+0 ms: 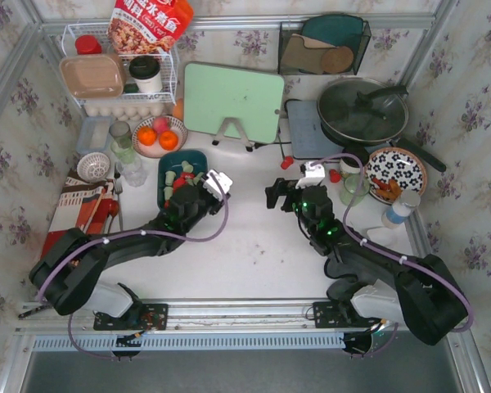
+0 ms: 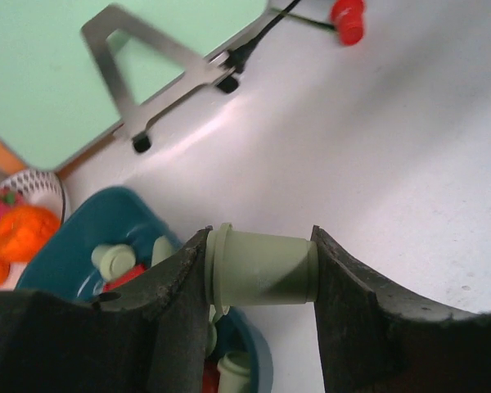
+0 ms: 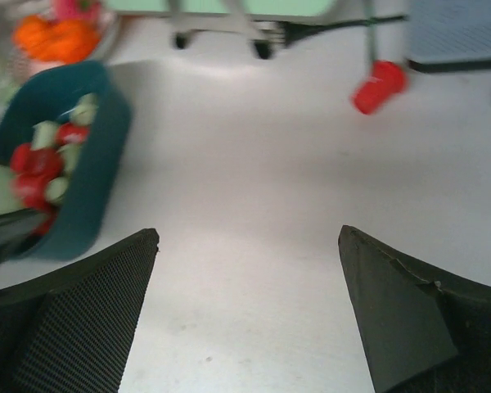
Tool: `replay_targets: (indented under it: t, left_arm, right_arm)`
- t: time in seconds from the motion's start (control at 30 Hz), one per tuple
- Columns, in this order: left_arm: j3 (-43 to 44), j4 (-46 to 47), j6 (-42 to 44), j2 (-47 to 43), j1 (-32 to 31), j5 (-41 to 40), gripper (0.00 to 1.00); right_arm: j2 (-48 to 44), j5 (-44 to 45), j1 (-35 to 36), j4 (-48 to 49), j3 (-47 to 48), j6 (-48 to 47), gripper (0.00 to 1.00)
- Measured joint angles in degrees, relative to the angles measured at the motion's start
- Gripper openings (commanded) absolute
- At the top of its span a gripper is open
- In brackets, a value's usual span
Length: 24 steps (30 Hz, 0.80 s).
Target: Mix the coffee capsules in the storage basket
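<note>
The dark teal storage basket (image 1: pixel 195 159) sits left of centre and holds several red and pale green coffee capsules (image 1: pixel 180 173). It also shows in the left wrist view (image 2: pixel 114 221) and the right wrist view (image 3: pixel 90 176). My left gripper (image 2: pixel 262 266) is shut on a pale green capsule (image 2: pixel 266 268), held sideways above the basket's right edge. My right gripper (image 3: pixel 250 237) is open and empty over bare table right of the basket. A red capsule (image 3: pixel 378 85) lies on the table; it also shows in the top view (image 1: pixel 287 163) and the left wrist view (image 2: pixel 348 20). Another red capsule (image 1: pixel 335 175) lies near the right arm.
A pale green cutting board on a stand (image 1: pixel 232 101) stands behind the basket. A fruit bowl with oranges (image 1: pixel 158 136) is at the basket's far left. A lidded pan (image 1: pixel 362 110), a patterned plate (image 1: pixel 395 173) and a white wire rack (image 1: pixel 123 74) are further back.
</note>
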Motion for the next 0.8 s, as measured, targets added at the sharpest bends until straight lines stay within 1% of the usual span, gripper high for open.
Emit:
replay_targets:
  t: [0.07, 0.17, 0.27, 0.33, 0.4, 0.47, 0.6, 0.73, 0.8]
  left_arm:
    - [0.5, -2.1, -2.9, -1.2, 1.9, -1.1, 0.00]
    - [1.7, -7.1, -8.0, -4.1, 5.0, -4.1, 0.01]
    - [5.9, -15.0, -14.5, -5.3, 8.5, -7.6, 0.02]
    - [11.1, -23.5, -21.1, -5.0, 12.9, -9.0, 0.02]
    - [14.8, -29.1, -26.1, -3.8, 16.4, -10.3, 0.03]
    - [17.3, -34.0, -29.8, -1.2, 18.3, -10.1, 0.03]
    - [21.2, -42.3, -33.5, 5.4, 19.5, -8.5, 0.04]
    - [27.6, -44.7, -34.7, 12.3, 19.8, -7.1, 0.06]
    - [30.9, -44.6, -34.8, 16.0, 19.8, -6.9, 0.09]
  right_arm:
    - [1.3, 6.3, 0.0, -1.0, -0.1, 2.9, 1.00]
    - [3.7, 12.0, -0.1, -3.1, 0.0, 5.6, 1.00]
    - [5.7, 14.0, -0.1, -5.6, 1.5, 5.7, 1.00]
    - [6.8, 15.1, -0.1, -6.9, 3.0, 5.9, 1.00]
    - [7.6, 15.8, -0.1, -7.3, 3.8, 5.9, 1.00]
    - [8.2, 15.9, -0.1, -8.1, 4.1, 5.9, 1.00]
    - [8.6, 15.8, -0.1, -9.6, 4.4, 5.9, 1.00]
    - [8.6, 15.8, -0.1, -9.7, 4.5, 5.6, 1.00]
    - [8.6, 15.7, -0.1, -9.7, 4.5, 5.5, 1.00]
